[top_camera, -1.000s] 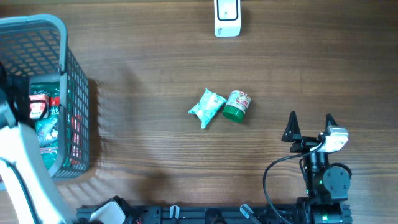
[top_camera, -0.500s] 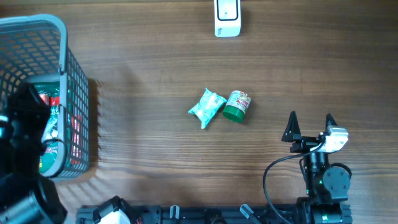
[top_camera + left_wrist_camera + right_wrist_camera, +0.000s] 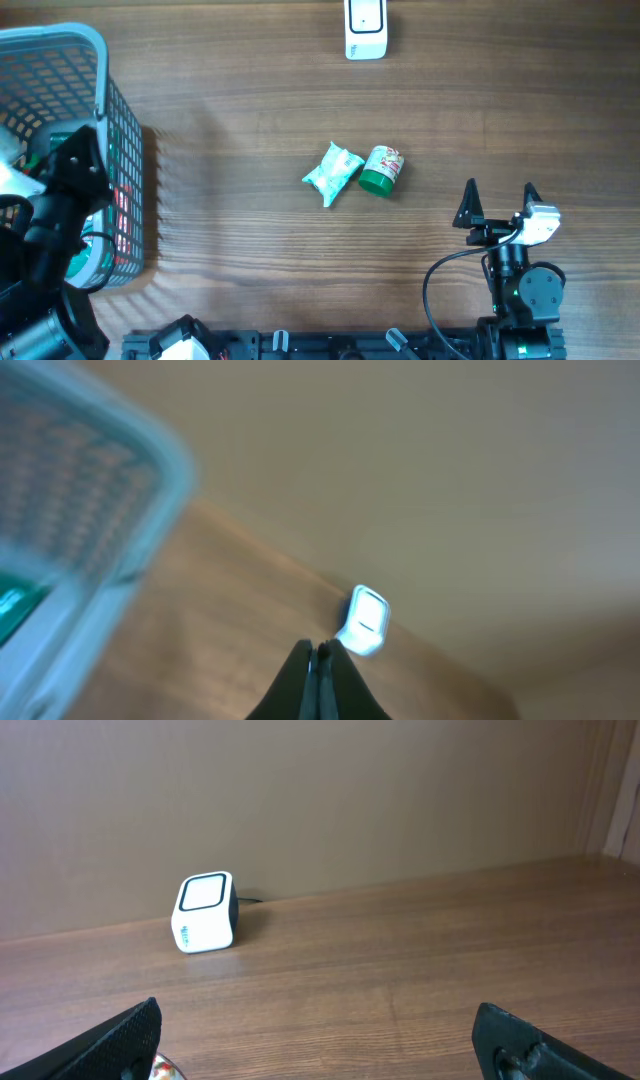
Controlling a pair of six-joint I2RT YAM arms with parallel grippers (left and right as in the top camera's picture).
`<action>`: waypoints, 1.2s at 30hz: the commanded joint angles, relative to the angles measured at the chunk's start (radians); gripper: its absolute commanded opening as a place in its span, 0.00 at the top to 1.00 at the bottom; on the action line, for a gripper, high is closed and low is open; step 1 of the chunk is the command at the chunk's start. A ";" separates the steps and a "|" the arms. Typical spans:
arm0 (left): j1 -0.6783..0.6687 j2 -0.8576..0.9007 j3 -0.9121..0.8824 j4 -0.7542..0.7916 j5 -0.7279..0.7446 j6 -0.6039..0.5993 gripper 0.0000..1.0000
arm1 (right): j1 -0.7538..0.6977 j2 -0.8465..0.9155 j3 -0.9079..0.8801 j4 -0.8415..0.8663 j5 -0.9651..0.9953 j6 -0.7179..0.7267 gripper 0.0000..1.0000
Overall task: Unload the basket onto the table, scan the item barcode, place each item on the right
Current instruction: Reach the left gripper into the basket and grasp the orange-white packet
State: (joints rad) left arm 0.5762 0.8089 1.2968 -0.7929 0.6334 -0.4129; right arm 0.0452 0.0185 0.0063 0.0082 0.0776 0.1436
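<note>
left hand (image 3: 318,650) has its two fingers pressed together with nothing showing between them. in its own blurred wrist view it points across the tabletop (image 3: 250,260) toward the scanner (image 3: 365,28), with the basket's pale blue rim at the left of that view. from overhead, the left arm (image 3: 60,220) hangs over the near part of the basket (image 3: 122,140), which stands at the left edge of the tabletop. whether the fingers reach down inside it i cannot tell. red and teal packs (image 3: 122,208) show through the basket's mesh wall.

right hand (image 3: 498,190) sits near the near right corner, fingers spread wide apart and holding nothing, aimed toward the far edge.

two loose items lie around the middle of the tabletop, well apart from both hands: a crumpled teal-and-white packet (image 3: 332,172), and just to its right, touching or nearly so, a small tub with a green lid (image 3: 380,168) lying on its side. no barcode can be made out on either.

the scanner, a small white box with a dark-framed window, stands at the far edge near its middle, well apart from the two items.
</note>
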 commanded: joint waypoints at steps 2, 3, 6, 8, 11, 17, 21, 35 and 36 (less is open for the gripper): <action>-0.001 0.004 -0.003 0.193 0.550 0.278 0.96 | 0.000 -0.002 -0.001 0.005 -0.016 -0.013 0.00; -0.001 0.010 -0.003 0.270 0.621 0.275 0.96 | 0.000 -0.002 -0.001 0.005 -0.016 -0.012 0.00; 0.000 0.028 -0.003 0.426 0.536 0.132 0.83 | 0.000 -0.002 -0.001 0.005 -0.016 -0.013 0.00; 0.000 0.037 -0.003 0.464 0.332 0.030 0.37 | 0.000 -0.002 -0.001 0.005 -0.016 -0.013 0.00; 0.000 0.052 -0.002 0.482 0.029 -0.050 0.00 | 0.000 -0.002 -0.001 0.005 -0.016 -0.013 0.00; 0.000 0.153 -0.002 0.393 -0.777 -0.335 0.00 | 0.000 -0.002 -0.001 0.005 -0.016 -0.013 0.01; 0.000 0.321 -0.003 0.207 -0.923 -0.467 0.00 | 0.000 -0.002 -0.001 0.005 -0.016 -0.013 0.00; 0.018 1.014 -0.003 0.139 -0.907 -0.586 0.00 | 0.000 -0.002 -0.001 0.005 -0.016 -0.013 0.00; 0.018 1.050 -0.003 0.154 -0.906 -0.587 0.00 | 0.000 -0.002 -0.001 0.005 -0.016 -0.013 0.00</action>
State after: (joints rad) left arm 0.5846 1.7905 1.2968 -0.6594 -0.2577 -0.9638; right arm 0.0452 0.0185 0.0063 0.0082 0.0776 0.1436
